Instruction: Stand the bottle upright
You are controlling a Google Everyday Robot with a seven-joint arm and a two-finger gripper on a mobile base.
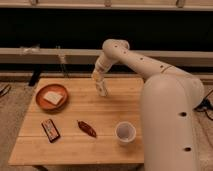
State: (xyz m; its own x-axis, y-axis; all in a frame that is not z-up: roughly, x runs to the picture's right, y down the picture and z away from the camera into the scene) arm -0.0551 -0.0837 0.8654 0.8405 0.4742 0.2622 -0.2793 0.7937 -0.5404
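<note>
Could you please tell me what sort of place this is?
Probably a lab or office corner: a light wooden table holds a white paper cup and a round orange plate, with the gripper over its far side.

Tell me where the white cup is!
The white cup stands at the front right of the table, just right of the red-brown snack; the hand hangs over the far side.

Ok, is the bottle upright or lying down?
Cannot tell: no bottle is in sight, and the pincer is empty over the table's far middle.
</note>
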